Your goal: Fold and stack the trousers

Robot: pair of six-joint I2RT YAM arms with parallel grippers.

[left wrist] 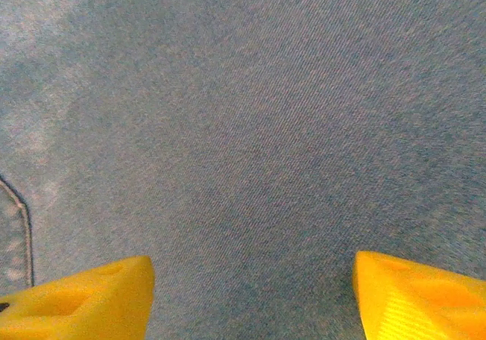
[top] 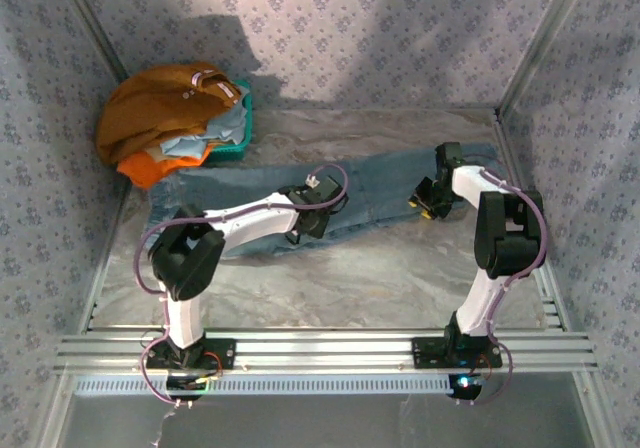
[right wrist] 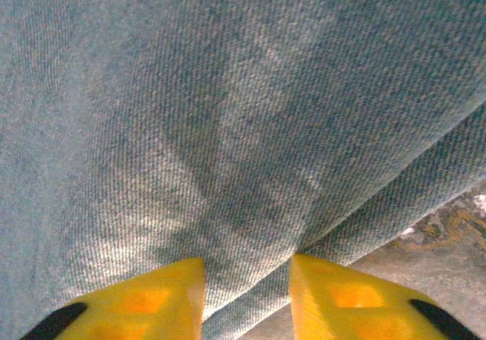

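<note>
Grasping for the first fold: right tool is closing on a ridge of the trousers, while left tool, wide over denim, must close before lifting.

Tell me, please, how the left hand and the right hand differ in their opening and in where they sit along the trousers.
The left hand stands wide open over flat denim, while the right hand is much narrower and is closing on a raised fold. The left hand is near the middle of the trousers. The right hand is toward their right end, at an edge beside bare table. Both have yellow fingers, but only the right hand is down on the trousers.
</note>
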